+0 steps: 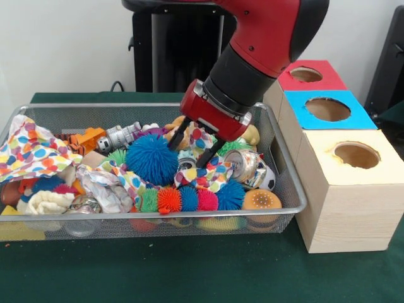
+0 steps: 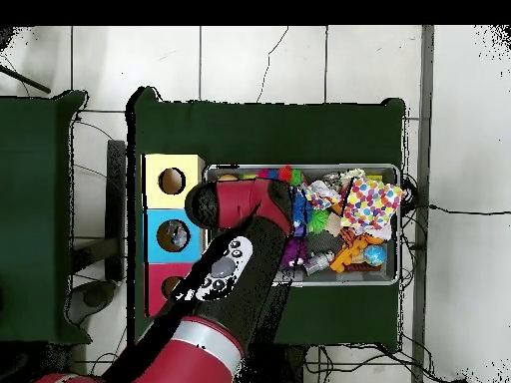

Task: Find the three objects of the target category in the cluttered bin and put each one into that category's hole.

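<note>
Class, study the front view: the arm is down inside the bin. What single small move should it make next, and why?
Probably lower a little further and close. The gripper hangs open with its jaws spread over the polka-dot cloth, just right of the big blue spiky ball, and holds nothing. Whether the tips already touch the cloth is unclear.

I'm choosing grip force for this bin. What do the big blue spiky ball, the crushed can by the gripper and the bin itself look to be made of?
Big blue spiky ball: soft rubbery strands, matte, apparently squashy. Crushed silver can: thin shiny metal, dented and reflective. Bin: grey wire mesh with a metal rim; contents show through its front wall.
</note>
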Action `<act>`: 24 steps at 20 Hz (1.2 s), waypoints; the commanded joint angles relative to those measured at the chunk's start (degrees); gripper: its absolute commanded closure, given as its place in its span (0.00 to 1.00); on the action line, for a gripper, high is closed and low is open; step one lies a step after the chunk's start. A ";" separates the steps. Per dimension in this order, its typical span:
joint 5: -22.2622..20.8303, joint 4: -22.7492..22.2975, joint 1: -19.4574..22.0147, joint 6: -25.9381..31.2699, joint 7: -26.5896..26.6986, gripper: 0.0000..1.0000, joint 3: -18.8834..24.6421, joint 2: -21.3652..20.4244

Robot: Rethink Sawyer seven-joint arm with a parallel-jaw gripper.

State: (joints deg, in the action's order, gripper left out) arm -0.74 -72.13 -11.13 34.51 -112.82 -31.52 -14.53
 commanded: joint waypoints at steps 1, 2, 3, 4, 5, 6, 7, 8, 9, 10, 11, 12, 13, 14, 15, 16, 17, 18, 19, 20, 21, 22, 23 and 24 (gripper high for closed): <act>4.77 1.12 -0.51 -1.03 -17.93 0.00 2.35 5.14; 4.95 0.59 -0.57 -2.17 -17.82 0.00 2.38 5.24; 5.08 0.34 -0.48 -3.00 -17.59 0.00 2.48 5.47; 5.14 0.07 -0.41 -3.88 -17.47 0.00 2.51 5.64; 5.20 -0.14 -0.31 -4.65 -17.27 0.00 2.63 5.85; 5.29 -0.44 -0.14 -5.73 -17.13 0.00 2.82 6.08; 5.38 -0.73 0.02 -6.82 -17.00 0.00 3.02 6.30; 5.43 -1.06 0.14 -7.81 -16.92 0.00 3.03 6.43; 5.56 -1.35 0.19 -8.83 -16.99 0.00 3.07 6.68; 5.67 -1.73 0.29 -9.88 -16.96 0.00 3.19 6.89; 5.90 -1.97 0.35 -10.73 -17.04 0.00 3.25 7.09; 6.11 -2.32 0.44 -11.45 -16.92 0.00 3.46 7.13; 6.32 -2.68 0.54 -12.17 -16.80 0.00 3.67 7.17; 6.51 -2.95 0.73 -12.58 -16.30 0.00 3.88 7.03; 6.74 -3.15 0.89 -13.01 -16.06 0.00 4.03 7.02; 6.83 -3.42 1.18 -13.67 -15.54 0.00 4.34 6.91; 6.93 -3.85 1.56 -14.82 -15.20 0.00 4.80 6.87; 6.99 -4.37 2.05 -16.28 -14.91 0.00 5.34 6.83; 6.90 -4.87 2.44 -17.92 -14.72 0.00 5.75 7.04; 6.79 -5.28 2.66 -19.63 -14.77 0.00 5.91 7.48; 6.77 -5.50 2.70 -21.34 -15.09 0.00 5.85 8.14; 6.86 -5.75 2.65 -22.57 -15.46 0.00 5.76 8.59; 6.90 -5.92 2.74 -23.18 -15.41 0.00 5.92 8.73; 6.83 -6.18 2.88 -23.63 -15.12 0.00 6.13 8.64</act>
State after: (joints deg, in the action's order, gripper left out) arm 3.02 -73.25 -10.67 19.03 -113.00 -31.69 -9.62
